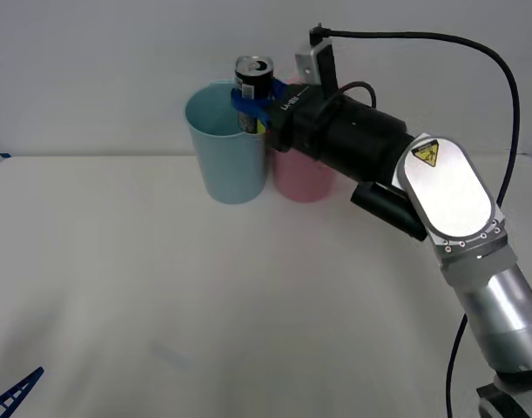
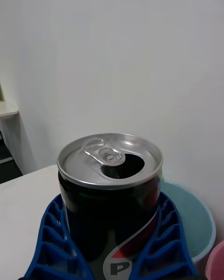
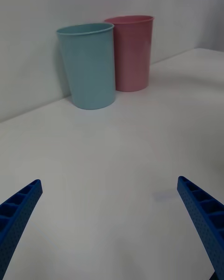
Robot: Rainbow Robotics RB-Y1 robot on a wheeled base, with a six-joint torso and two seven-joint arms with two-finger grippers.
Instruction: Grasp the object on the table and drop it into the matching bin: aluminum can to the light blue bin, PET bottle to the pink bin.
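Right gripper (image 1: pixel 251 109) clamped on the aluminum can (image 1: pixel 253 80), blue ribbed fingers (image 2: pixel 52 242) pressed against both sides of the dark body. Can held upright, silver top (image 2: pixel 110 158) with pull tab and open mouth facing up, raised above the rim of the light blue bin (image 1: pixel 226 148) at its edge nearest the pink bin (image 1: pixel 300 178). Bins stood side by side, touching or nearly so, at the far side of the white table (image 1: pixel 205 305). Left gripper (image 3: pixel 109 228) low over the table, well short of the bins, fingers spread wide and holding nothing.
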